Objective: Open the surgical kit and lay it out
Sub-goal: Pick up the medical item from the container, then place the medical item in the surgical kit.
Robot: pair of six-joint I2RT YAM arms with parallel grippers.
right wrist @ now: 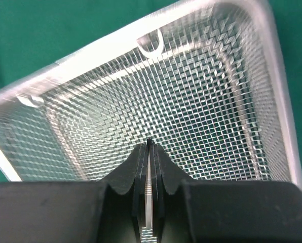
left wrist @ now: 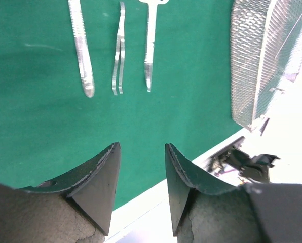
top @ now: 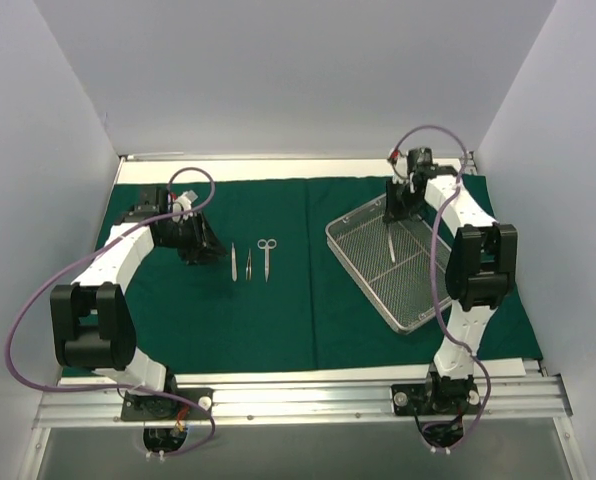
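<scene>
instruments [top: 249,259] left on drape [top: 278,320], tray [top: 398,288] right

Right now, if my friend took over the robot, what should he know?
Left end effector: open, empty, over the green drape, beside the laid-out row.
Right end effector: shut on a thin steel instrument, above the mesh tray.
Done: drape spread; flat steel tool, tweezers and scissors lie side by side on it.
Left: probably carry the held instrument to the row. Nothing else shows in the tray.
</scene>
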